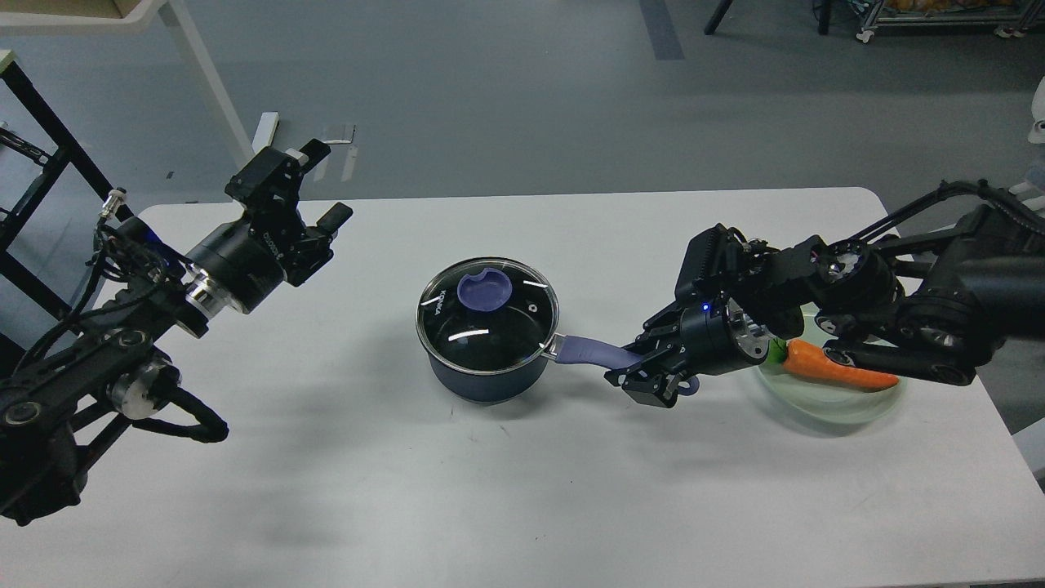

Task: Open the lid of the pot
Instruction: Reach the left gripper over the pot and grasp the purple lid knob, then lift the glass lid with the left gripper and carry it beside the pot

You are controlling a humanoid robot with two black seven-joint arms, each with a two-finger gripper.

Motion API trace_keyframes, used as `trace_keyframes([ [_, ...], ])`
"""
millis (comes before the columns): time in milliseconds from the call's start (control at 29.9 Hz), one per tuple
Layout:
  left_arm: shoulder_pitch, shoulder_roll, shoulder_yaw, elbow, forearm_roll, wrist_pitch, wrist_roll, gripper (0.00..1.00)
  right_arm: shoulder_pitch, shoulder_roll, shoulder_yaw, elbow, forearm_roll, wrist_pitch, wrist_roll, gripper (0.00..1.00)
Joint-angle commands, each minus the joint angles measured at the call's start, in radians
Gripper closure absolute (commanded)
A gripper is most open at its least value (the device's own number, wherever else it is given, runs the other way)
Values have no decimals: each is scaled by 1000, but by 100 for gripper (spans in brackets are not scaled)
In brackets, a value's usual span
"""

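White desk (522,506) carries the saucepan (487,359), glass lid (487,309) on. Right hand (641,374) grips its handle (596,351), seemingly steadying; left hand (314,184) hovers open, unused.

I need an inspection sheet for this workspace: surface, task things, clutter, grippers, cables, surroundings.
Surface: white table, no spills seen.
Task things: pot stands upright at centre; lid sits on it, closed; handle points toward the right arm.
Clutter: pale green dish holding a carrot, partly under the right arm.
Grippers: left gripper open, raised, apart from the pot; right gripper around the handle end, closure unclear.
Cables: black cables on the left arm.
Surroundings: grey floor, white table leg behind.
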Motion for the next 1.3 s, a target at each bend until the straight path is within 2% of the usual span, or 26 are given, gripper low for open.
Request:
trace_keyframes([
  [0, -68, 2, 12, -23, 288, 10, -15, 1, 0, -1, -4, 0, 0, 0, 0, 74],
  [100, -154, -2, 72, -69, 595, 31, -15, 1, 0, 6, -4, -2, 2, 0, 0, 74],
  [167, -201, -5, 147, -80, 744, 85, -15, 1, -2, 8, -3, -3, 2, 0, 0, 73],
  [335, -345, -44, 449, -22, 1020, 368, -15, 1, -2, 8, -3, -2, 3, 0, 0, 73],
  [401, -381, -73, 524, 30, 1045, 436, -15, 1, 0, 9, -3, -2, 3, 0, 0, 73],
  [468, -408, -106, 563, 62, 1060, 452, -15, 1, 0, 12, -3, -2, 5, 0, 0, 73],
  [703, -410, -190, 569, 199, 1200, 478, -15, 1, 1, 16, -3, -2, 5, 0, 0, 72],
  [1271, -363, -204, 591, 257, 1199, 484, -15, 2, 3, 16, 2, 0, 10, 0, 0, 71],
])
